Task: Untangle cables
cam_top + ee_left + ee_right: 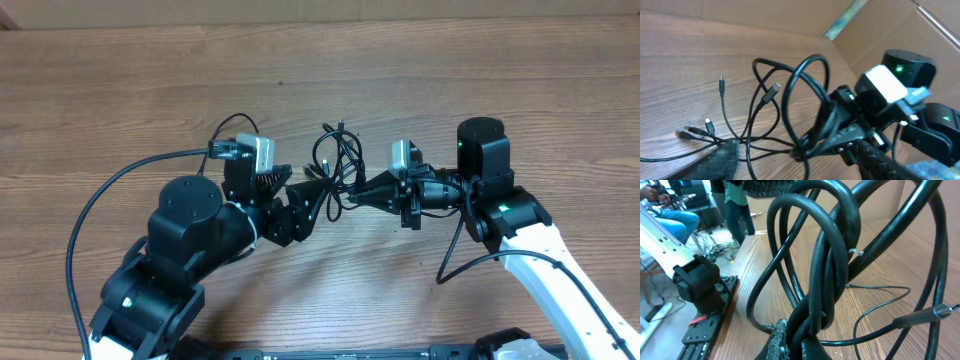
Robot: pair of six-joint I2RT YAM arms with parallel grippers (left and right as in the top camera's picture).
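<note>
wooden table (120,80) seen from above, w/ two robot arms reaching in from its near edge. left arm (185,225), mostly black, and right arm (540,250), black & white, point at each other near the table's middle. left gripper (305,200) is open: in its own wrist view the two fingers (720,160) stand well apart w/ thin strands running btwn them; can't tell if either finger touches a strand. right gripper (355,195) is clamped tight on the cables (335,160), its tip just beside the left gripper's tip and facing it. the cables are a tangle of thin black cords: a knotted bundle sits pinched at the right gripper's tip, and loops fan out ahead of both grippers, on the side away from the arm bases. in the right wrist view the bundle twists up from the fingertips into big loops above the wood. smallest bits: one silver-tipped plug (774,90) hangs among the loops ahead of the left gripper; other plugs (707,122) hang in the air just beyond its left finger.
</note>
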